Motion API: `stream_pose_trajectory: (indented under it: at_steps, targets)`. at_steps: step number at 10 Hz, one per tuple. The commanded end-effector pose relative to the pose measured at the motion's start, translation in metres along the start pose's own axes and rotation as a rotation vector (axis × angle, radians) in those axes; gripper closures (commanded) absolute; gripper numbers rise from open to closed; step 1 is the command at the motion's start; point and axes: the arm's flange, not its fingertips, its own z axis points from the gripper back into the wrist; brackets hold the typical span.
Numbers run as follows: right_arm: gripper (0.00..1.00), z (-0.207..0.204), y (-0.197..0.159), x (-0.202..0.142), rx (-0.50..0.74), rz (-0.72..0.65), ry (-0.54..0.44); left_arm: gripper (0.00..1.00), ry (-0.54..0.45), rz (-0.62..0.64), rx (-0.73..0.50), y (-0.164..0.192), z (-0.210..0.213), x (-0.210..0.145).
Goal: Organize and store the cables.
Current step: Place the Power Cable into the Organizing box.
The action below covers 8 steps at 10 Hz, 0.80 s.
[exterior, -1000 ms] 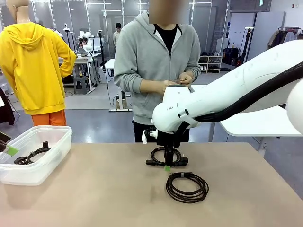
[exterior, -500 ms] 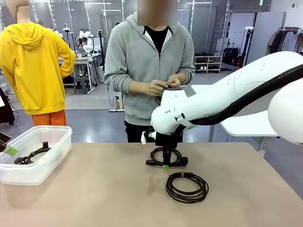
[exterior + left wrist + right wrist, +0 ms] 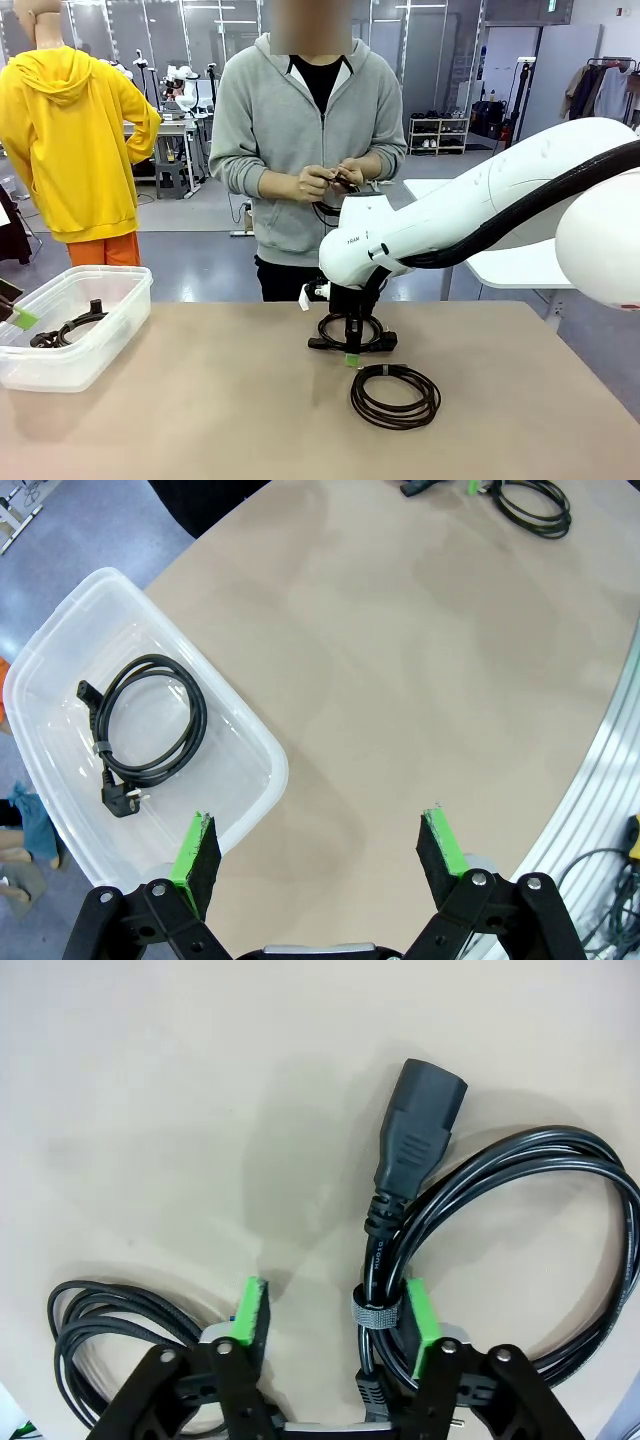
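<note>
The far cable coil (image 3: 383, 1245), at the middle of the tabletop (image 3: 200, 400), is straddled by the half-narrowed right hand (image 3: 333, 1310), its tied stretch lying left-to-right between the fingers (image 3: 250, 1320), not yet pinched, while the wide-spread left hand (image 3: 320, 845) is held well left.

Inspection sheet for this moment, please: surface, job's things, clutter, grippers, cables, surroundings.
Surface: tan table, nothing spilled.
Job's things: one cable in the bin; far coil under the right gripper; near coil lying free; the person's hands hold another.
Clutter: nothing seen.
Grippers: left gripper open, hovering by the bin; right gripper down astride the far coil at its tie, jaws apart, cord against one pad.
Cables: black hose along the right arm.
Surroundings: workshop with other tables behind the person.
</note>
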Motion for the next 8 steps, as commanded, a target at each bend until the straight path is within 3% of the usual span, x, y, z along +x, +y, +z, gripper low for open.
stream_pose_trajectory:
  at_steps: [1,8]
  targets:
    - [1.0,0.004,-0.003,0.004,0.0,-0.025,0.024,0.0,0.003,0.009,0.006,-0.001,0.0,0.002]
    - [1.0,0.039,0.008,0.005,-0.017,0.006,0.017,0.0,0.003,0.009,0.006,-0.001,0.0,0.002]
